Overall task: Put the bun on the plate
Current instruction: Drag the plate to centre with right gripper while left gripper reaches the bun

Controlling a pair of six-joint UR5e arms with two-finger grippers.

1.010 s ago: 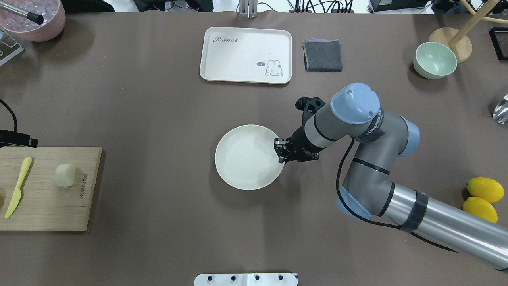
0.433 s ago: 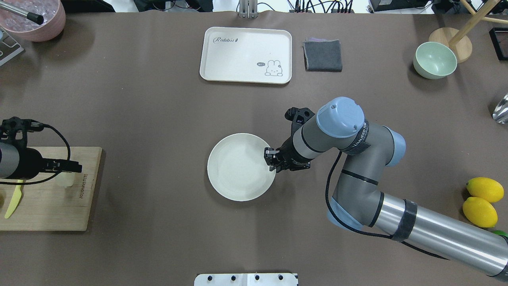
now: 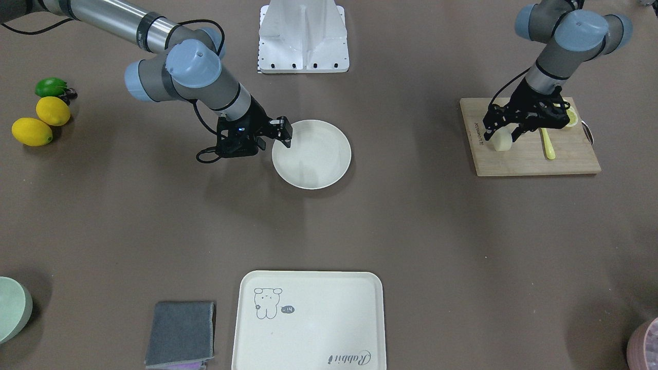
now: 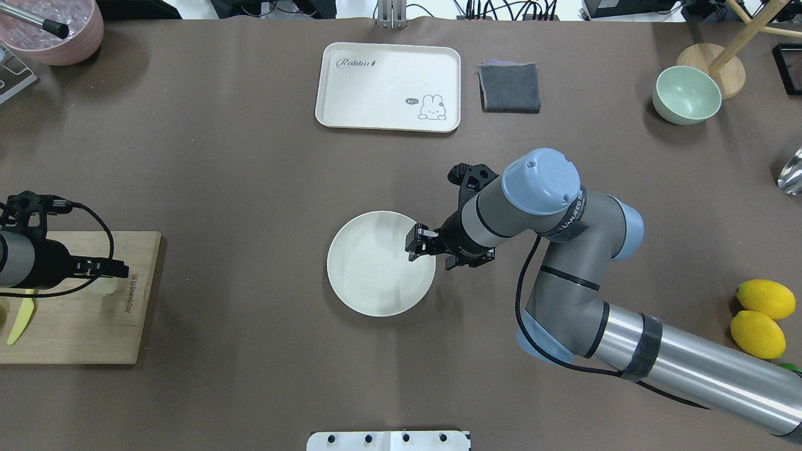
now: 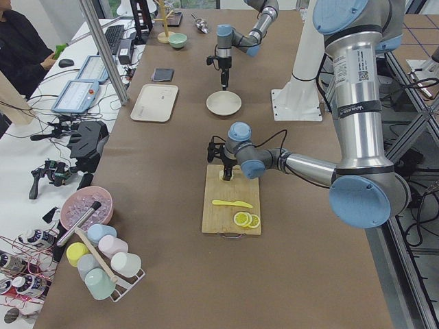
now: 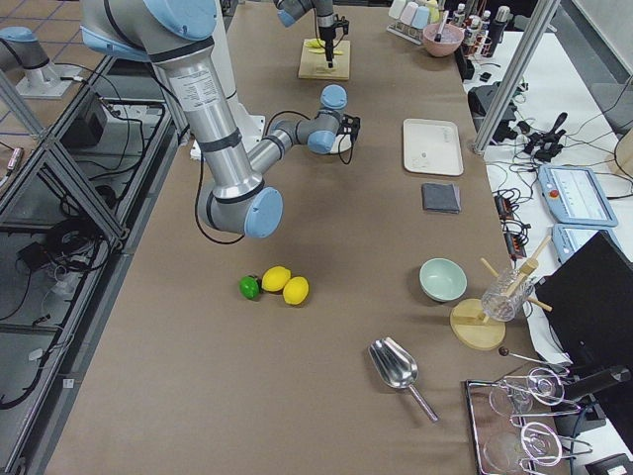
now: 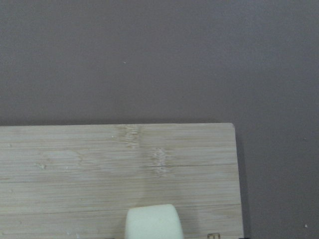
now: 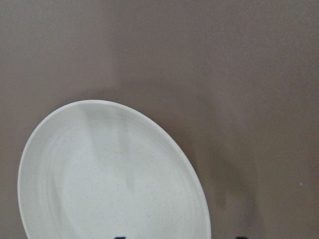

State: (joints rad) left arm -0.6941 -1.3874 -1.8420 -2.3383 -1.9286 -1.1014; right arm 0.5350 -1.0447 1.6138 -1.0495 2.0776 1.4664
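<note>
Far left of the overhead view: the left gripper (image 3: 503, 131) has come in over the wooden cutting board (image 4: 75, 326), where a second ago only its tip showed. Its fingers now hang on either side of the bun (image 3: 501, 142). The bun stands at the board's right end, unlifted, beside a yellow plastic knife (image 4: 22, 319). I cannot tell whether the pads are pressing on the bun or only flanking it. Centre: the plate (image 4: 369, 275) sits a little left of its place a second ago, so it was pulled towards the board. At the plate's right edge, the right gripper (image 4: 431, 252) has let go of the rim. It now stands spread wide, one finger over the plate's inside and one outside. Judgement: the plate is staged and free. What remains is the grasp, lift and carry of the bun, which is well apart from the plate. Surface: brown table cover (image 4: 250, 156), with a cream rabbit tray (image 4: 388, 75) and a folded grey cloth (image 4: 509, 88) at top centre. A pale green bowl (image 4: 686, 94) is at upper right and two lemons (image 4: 764, 299) at the right edge. Room: the left side view shows a workbench with tablets, and a person in a dark sleeve (image 5: 20, 41) at upper left.
</note>
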